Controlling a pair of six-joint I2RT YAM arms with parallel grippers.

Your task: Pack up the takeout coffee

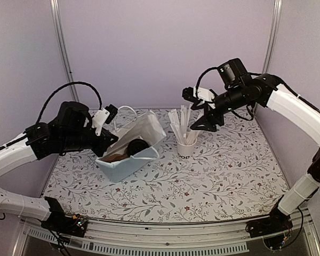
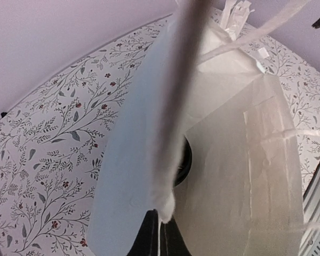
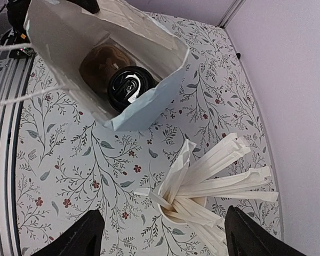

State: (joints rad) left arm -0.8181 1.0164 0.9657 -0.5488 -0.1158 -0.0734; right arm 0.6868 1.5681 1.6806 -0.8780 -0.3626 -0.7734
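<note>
**Ana:** Where's the coffee [image 3: 130,88]?

**Me:** Inside the bag [image 1: 146,128], left of middle on the desk [image 1: 202,186]. My left pincer [image 1: 112,140] is pressed together on the bag's rim.

**Ana:** And the right?

**Me:** My right pincer [image 1: 204,128] is spread above the sticks [image 3: 218,170] in the white cup [image 1: 185,148], gripping nothing. I'd come straight down on one stick so the cup doesn't tip.

**Ana:** Anything unclear?

**Me:** I can't identify the brown thing [image 3: 98,61] beside the coffee. On the left wrist view, the bag wall hides nearly everything.

Left arm [image 1: 10,157] and right arm [image 1: 298,109], same deal: white shells, black joints and wrists, black fingers [image 3: 79,238], black cables [image 1: 69,85] looping on top.
</note>
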